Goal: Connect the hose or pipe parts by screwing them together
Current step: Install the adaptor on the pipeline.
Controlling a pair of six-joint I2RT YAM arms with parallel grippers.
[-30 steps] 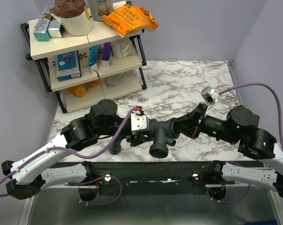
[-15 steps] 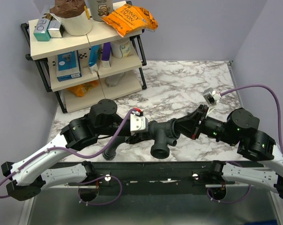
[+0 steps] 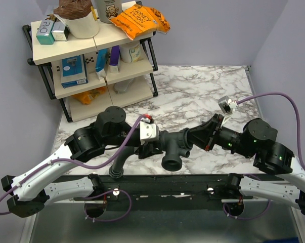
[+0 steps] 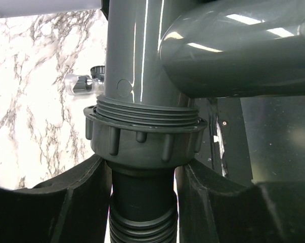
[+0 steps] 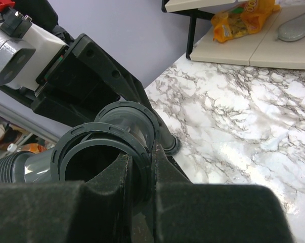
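Observation:
The dark grey branched pipe fitting (image 3: 173,147) hangs above the marble table between my two grippers. My left gripper (image 3: 150,148) is half open around the smooth neck of the black ribbed hose (image 3: 119,161). The hose's free collar end droops toward the near table edge. In the left wrist view the ring nut (image 4: 142,144) sits on the fitting's (image 4: 142,55) thread, a few turns of thread bare above it, and my fingers (image 4: 51,202) flank the hose (image 4: 142,225) just below it. My right gripper (image 5: 142,172) is shut on the rim of a wide round mouth (image 5: 99,142), one finger inside and one outside.
A black-framed shelf rack (image 3: 91,66) with boxes, tubes and snack bags stands at the back left. Purple cables (image 3: 278,95) loop off both wrists. A black rail (image 3: 162,185) runs along the near table edge. Marble tabletop (image 3: 192,96) lies behind the arms.
My left gripper has closed in on the hose neck below the nut. The hose's free end has swung down toward the near edge. The right gripper keeps its hold.

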